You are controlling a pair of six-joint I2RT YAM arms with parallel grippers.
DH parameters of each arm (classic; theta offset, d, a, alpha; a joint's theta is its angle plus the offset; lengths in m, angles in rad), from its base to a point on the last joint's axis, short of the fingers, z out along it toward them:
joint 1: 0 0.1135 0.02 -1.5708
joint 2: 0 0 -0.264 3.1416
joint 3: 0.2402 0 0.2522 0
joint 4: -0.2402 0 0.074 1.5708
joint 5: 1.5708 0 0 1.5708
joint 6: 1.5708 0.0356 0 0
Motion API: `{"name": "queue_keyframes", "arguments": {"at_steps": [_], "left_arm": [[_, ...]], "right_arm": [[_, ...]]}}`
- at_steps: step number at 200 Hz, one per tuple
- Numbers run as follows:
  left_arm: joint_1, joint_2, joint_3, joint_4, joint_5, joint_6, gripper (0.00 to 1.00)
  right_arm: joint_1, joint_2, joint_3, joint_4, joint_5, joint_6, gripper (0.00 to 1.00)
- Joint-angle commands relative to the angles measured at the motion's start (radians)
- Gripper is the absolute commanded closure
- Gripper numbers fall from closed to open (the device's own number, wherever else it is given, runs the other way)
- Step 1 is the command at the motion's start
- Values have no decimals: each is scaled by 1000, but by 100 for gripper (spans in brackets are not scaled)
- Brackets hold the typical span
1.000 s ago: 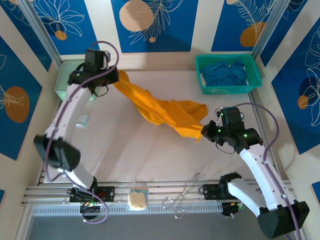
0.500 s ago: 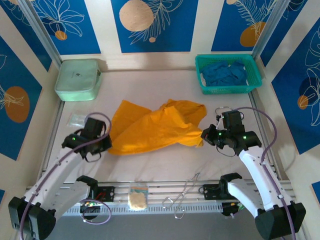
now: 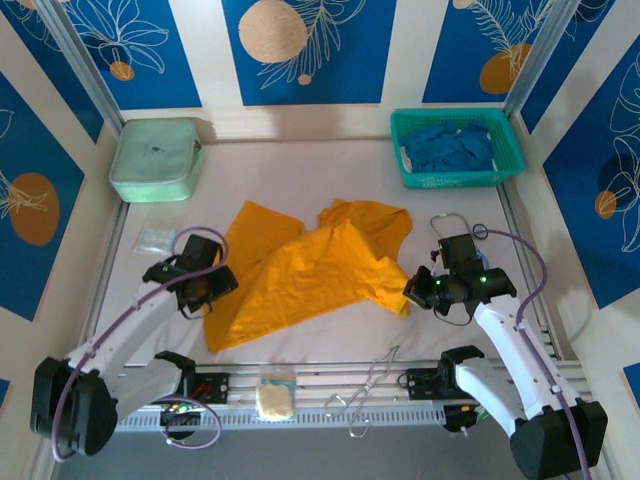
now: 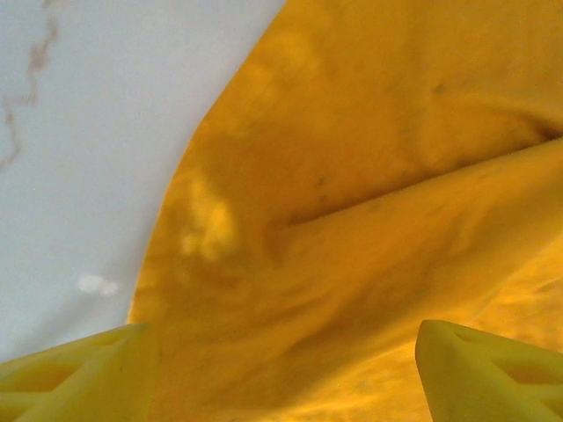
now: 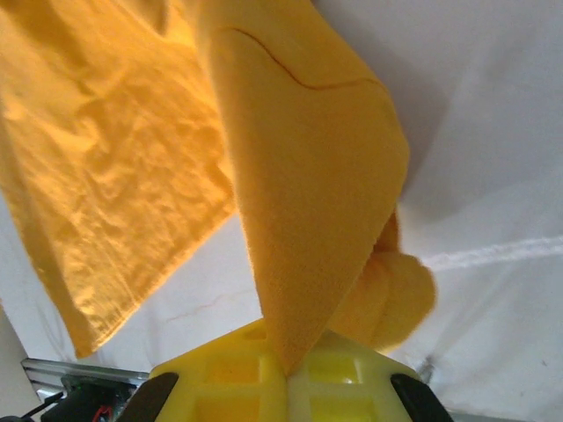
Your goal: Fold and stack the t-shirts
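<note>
- On the metal rail (image 3: 320, 378) along the near edge of the table (image 3: 300, 180) lie a pale sponge-like block (image 3: 276, 398) and, to its right, a pair of wire tongs (image 3: 368, 392).
- The left gripper (image 3: 226, 284) sits low over the near-left part of the table, at the left edge of the mustard-orange t-shirt (image 3: 300, 270). In the left wrist view its yellow fingers (image 4: 79, 369) stand wide apart with nothing between them, and the cloth (image 4: 352, 220) lies loose below.
- The right gripper (image 3: 411, 290) is at the near-right part of the table, on the shirt's right end. In the right wrist view its jaws are closed, pinching a fold of the orange cloth (image 5: 299, 176), which rises away from the fingers (image 5: 220, 382) and hangs clear of the white surface.
- The mustard-orange t-shirt lies spread but rumpled across the middle of the table between the two grippers, one flap folded over the rest.
- A small clear plastic bag (image 3: 155, 239) lies near the left edge, just beyond the left gripper.
- A pale mint-green box stands in the far-left corner.
- A teal mesh basket (image 3: 455, 179) stands in the far-right corner, with the blue t-shirts (image 3: 448, 146) bunched inside it.
</note>
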State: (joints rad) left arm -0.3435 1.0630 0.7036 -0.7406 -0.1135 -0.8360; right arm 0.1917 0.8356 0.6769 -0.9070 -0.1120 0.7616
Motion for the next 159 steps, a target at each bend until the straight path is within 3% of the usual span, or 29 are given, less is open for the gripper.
{"name": "queue_keyframes", "arguments": {"at_steps": [1,47,83,115,159], "left_arm": [[-3,139,167,60,8,107,30],[-3,532,399,230,96,169,45],[-2,792,487,313,151,151,55],[12,894,478,367,140,115,57],[88,900,432,370,74,99,58]], "right_arm": [[-6,-8,-42,-30,17,17,100],[-16,29,-70,-12,118,36,100],[-90,47,-87,25,127,37,100],[-164,71,-102,62,120,45,100],[-257,72,-132,90,97,49,100]]}}
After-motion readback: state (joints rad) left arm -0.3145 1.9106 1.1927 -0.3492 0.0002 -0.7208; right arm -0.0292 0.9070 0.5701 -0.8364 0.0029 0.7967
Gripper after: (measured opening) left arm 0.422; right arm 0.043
